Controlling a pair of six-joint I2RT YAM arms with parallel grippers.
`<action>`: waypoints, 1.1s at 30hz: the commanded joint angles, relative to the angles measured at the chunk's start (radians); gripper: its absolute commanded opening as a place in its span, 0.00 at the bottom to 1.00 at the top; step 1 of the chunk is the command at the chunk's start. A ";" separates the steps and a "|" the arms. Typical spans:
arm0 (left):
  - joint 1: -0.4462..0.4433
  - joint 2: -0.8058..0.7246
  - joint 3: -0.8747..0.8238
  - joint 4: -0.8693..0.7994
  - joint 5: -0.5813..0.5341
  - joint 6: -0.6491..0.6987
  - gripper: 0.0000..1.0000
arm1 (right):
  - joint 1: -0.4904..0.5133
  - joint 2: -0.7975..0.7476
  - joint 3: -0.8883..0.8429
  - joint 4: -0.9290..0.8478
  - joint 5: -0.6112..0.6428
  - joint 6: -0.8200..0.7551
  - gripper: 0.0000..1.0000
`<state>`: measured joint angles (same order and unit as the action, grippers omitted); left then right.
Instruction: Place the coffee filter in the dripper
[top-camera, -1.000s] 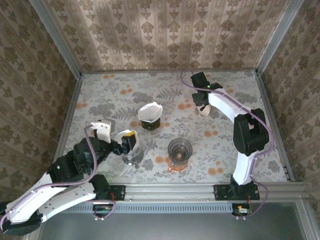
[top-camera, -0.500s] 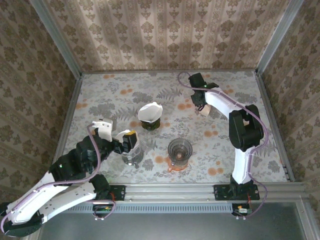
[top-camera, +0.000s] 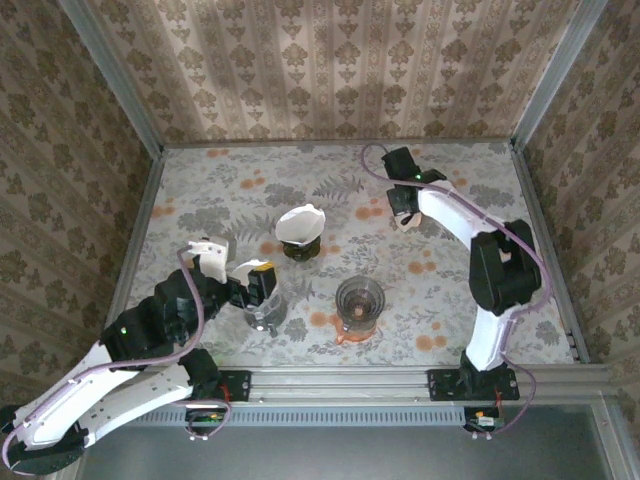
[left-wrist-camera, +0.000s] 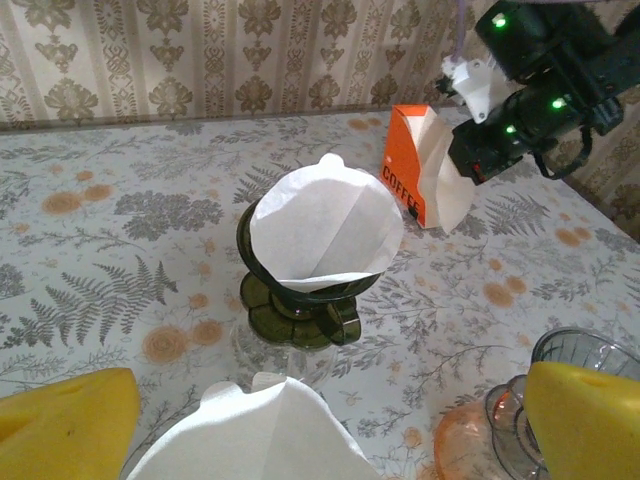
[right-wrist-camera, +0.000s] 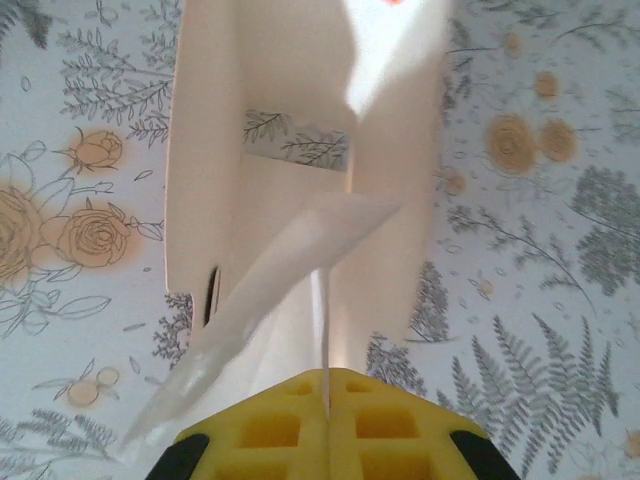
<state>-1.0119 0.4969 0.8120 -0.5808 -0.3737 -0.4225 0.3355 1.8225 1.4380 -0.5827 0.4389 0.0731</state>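
Observation:
My right gripper (right-wrist-camera: 327, 378) is shut on the thin edge of a white coffee filter (right-wrist-camera: 323, 310) standing in the open orange filter box (left-wrist-camera: 404, 172). From above, the right gripper (top-camera: 405, 208) hangs over that box (top-camera: 411, 223) at the far right. A smoky glass dripper (top-camera: 358, 298) on an orange base stands with no filter in it at centre front. The green dripper (left-wrist-camera: 298, 300) holds a white filter (left-wrist-camera: 325, 225). My left gripper (top-camera: 262, 283) is open, its yellow fingers (left-wrist-camera: 62, 425) either side of a clear dripper (top-camera: 265, 312) that has a filter (left-wrist-camera: 262, 430) in it.
Patterned walls with metal corner posts (top-camera: 148, 140) close in the table on three sides. The green dripper (top-camera: 300, 245) sits mid-table between the two arms. The right arm's links (top-camera: 500, 270) run along the table's right side.
The right gripper's jaws have closed onto the filter at the box, and its wrist shifted slightly. The left arm has barely moved and stays open.

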 joint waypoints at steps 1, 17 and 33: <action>0.010 0.008 -0.002 0.030 0.031 0.003 1.00 | 0.030 -0.140 -0.067 -0.016 0.049 0.062 0.00; 0.011 -0.032 -0.011 0.025 0.044 0.010 1.00 | 0.396 -0.730 -0.168 -0.398 -0.134 0.307 0.00; 0.011 -0.042 -0.042 0.029 0.031 0.014 1.00 | 0.444 -0.550 0.171 -0.861 -0.710 0.412 0.00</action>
<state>-1.0061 0.4644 0.7765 -0.5739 -0.3370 -0.4221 0.7734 1.2449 1.5898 -1.3357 -0.1356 0.4461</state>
